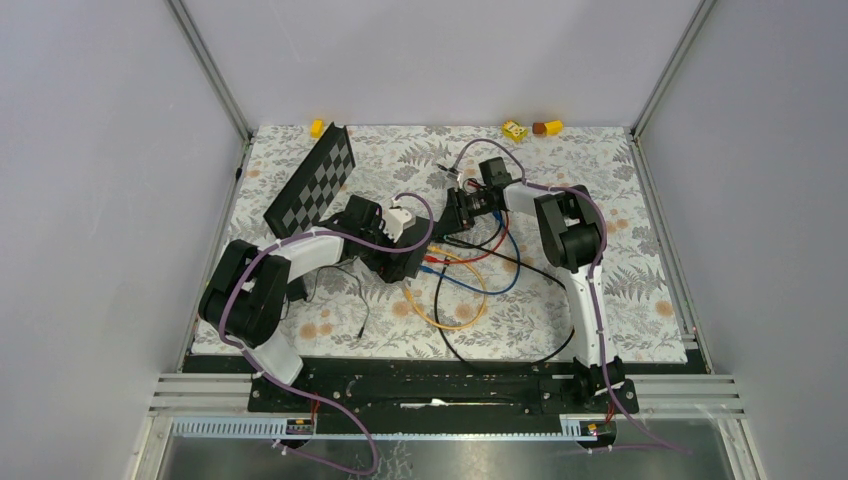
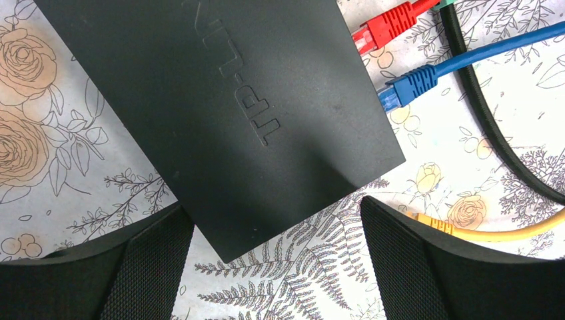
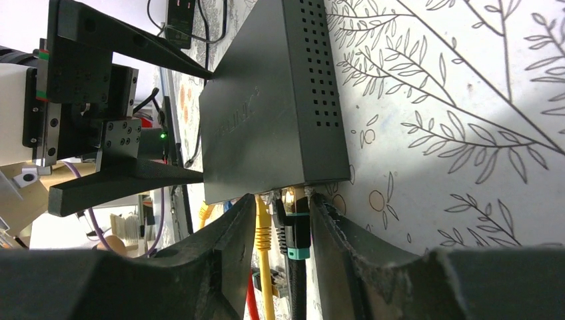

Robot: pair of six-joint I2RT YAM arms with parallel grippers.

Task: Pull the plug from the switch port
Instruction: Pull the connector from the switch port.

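Right wrist: black plug point(image 3: 296, 230) between jaws

Left claw point(image 2: 276, 223) spread wide, pointing down at a slant; right claw point(image 3: 283, 220) level, at a narrow gap.

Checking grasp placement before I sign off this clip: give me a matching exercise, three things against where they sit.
Things:
1 flat matte-black switch
2 black plug with a teal band
3 red cable plug

Places:
A beside the blue cable plug
B between the fingers of the right gripper
C corner between the fingers of the open left gripper

Pairs: 1-C, 2-B, 3-A.
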